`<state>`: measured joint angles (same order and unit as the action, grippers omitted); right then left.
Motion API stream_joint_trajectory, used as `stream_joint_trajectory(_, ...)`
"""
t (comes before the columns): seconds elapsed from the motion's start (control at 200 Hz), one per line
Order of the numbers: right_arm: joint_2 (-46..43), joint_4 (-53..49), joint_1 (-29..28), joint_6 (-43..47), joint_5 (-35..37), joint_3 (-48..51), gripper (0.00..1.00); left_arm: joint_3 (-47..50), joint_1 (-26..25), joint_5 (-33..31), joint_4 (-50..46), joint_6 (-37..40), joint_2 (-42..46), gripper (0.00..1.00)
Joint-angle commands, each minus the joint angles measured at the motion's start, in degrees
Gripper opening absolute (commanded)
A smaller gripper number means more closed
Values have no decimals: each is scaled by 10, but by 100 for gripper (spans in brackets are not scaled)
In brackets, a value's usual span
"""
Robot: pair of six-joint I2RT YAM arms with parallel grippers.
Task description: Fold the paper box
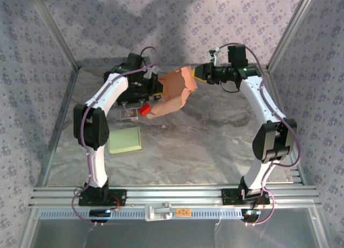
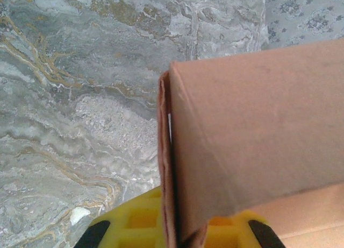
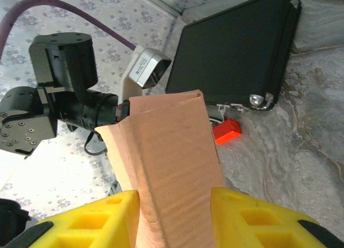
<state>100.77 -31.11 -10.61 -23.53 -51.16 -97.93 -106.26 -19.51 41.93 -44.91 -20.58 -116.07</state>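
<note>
while only the left arm is holding the box [image 1: 174, 92] in the air over the far middle of the table [image 1: 215, 151], the left gripper [image 2: 177, 232] is pinching a thin wall edge, jaws almost together, and the right gripper [image 3: 174, 215] is beside the box, holding nothing, jaws partly apart. if the left arm is pulling unevenly, the cardboard is likely tearing or slipping free, probably at the left's narrow hold.
</note>
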Motion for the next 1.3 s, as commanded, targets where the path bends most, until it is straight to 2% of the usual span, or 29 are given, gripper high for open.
stream_joint_trajectory(0.0,-4,-68,-13,49,64,-27,40,-24,-6,5,-13,20,6,0)
stream_joint_trajectory(0.215,-12,-101,-33,76,163,-43,38,-27,-11,-9,-22,26,11,0)
stream_joint_trajectory(0.62,-3,-119,-70,87,257,-55,34,-31,-18,-21,-23,29,25,0)
stream_joint_trajectory(0.849,0,-119,-77,87,276,-57,26,-30,-19,-23,-27,32,28,0)
stream_joint_trajectory(1.039,7,-112,-81,85,270,-61,24,-34,-24,-20,-28,36,29,0)
stream_joint_trajectory(1.159,13,-116,-81,85,270,-66,28,-30,-25,-21,-19,36,34,0)
stream_joint_trajectory(1.299,16,-112,-71,86,235,-67,32,-26,-24,-17,-11,29,38,0)
